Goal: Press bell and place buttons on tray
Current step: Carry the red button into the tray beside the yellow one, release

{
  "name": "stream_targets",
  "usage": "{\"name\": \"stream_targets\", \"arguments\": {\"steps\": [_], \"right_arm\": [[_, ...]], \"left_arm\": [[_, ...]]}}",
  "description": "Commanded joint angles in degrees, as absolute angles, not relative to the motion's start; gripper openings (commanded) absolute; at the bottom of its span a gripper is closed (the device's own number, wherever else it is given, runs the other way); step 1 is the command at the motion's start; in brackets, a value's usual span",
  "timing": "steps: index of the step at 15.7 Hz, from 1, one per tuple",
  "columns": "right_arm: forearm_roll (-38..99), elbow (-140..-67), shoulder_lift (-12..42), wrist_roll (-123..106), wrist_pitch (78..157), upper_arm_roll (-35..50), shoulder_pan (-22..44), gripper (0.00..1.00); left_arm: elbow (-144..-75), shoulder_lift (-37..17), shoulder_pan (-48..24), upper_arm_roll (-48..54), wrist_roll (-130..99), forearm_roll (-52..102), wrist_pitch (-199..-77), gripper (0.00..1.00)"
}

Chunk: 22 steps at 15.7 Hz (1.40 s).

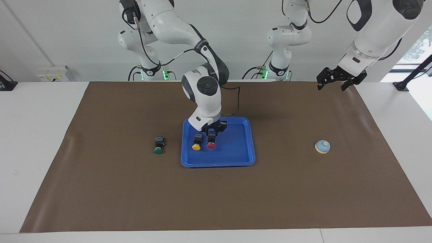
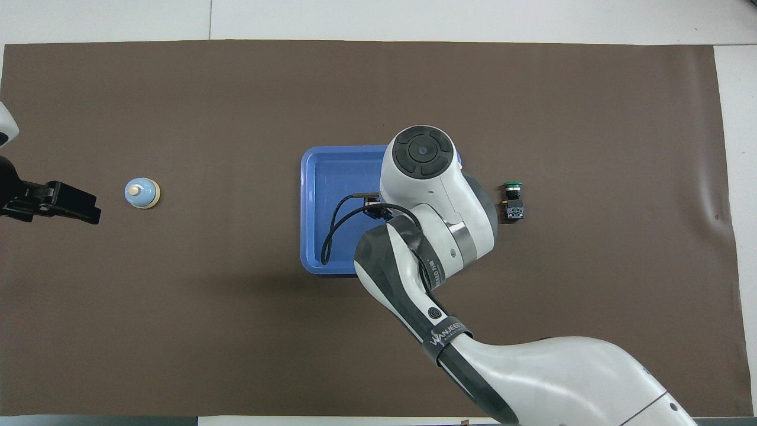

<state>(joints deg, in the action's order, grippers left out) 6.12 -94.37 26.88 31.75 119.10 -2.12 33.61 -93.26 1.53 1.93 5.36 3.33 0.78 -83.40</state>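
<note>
Brown-covered table (image 1: 101,189) holds the tray (image 1: 239,152), where the right claw (image 1: 212,130) grips the red button (image 1: 211,141) beside yellow (image 1: 196,142); green (image 1: 158,145) beside the tray looks next, left claw (image 1: 334,82) open, bell (image 1: 322,146) well aside

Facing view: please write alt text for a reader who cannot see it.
The right gripper is low in the blue tray, at the red button lying beside the yellow button. The green button lies on the brown mat beside the tray; the left gripper waits raised, with the bell on the mat, apart from it.
</note>
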Motion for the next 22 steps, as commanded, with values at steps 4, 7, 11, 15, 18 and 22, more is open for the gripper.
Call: {"name": "stream_targets", "arguments": {"steps": [4, 7, 11, 15, 18, 22], "right_arm": [[7.6, -95.2, 27.6, 32.2, 121.7, -2.2, 34.0, 0.0], [8.3, -95.9, 27.8, 32.2, 122.3, -2.2, 34.2, 0.0], [8.2, -97.6, 27.4, 32.2, 122.1, -2.2, 34.2, 0.52], [7.1, -94.5, 27.2, 31.6, 118.7, -2.3, 34.1, 1.0], [6.3, -91.2, 24.3, 28.4, 112.2, -3.8, 30.6, 1.0], [5.7, -93.4, 20.4, 16.9, 109.9, -4.1, 20.4, 1.0]], "left_arm": [[-94.6, 2.8, 2.1, 5.4, 2.9, 0.9, -83.4, 1.0], [-94.6, 2.8, 2.1, 5.3, 2.9, 0.9, -83.4, 1.0], [-94.6, 2.8, 2.1, 5.3, 2.9, 0.9, -83.4, 1.0], [-94.6, 2.8, 2.1, 5.3, 2.9, 0.9, -83.4, 1.0], [-94.6, 2.8, 2.1, 5.3, 2.9, 0.9, -83.4, 1.0], [-94.6, 2.8, 2.1, 5.3, 2.9, 0.9, -83.4, 1.0]]}}
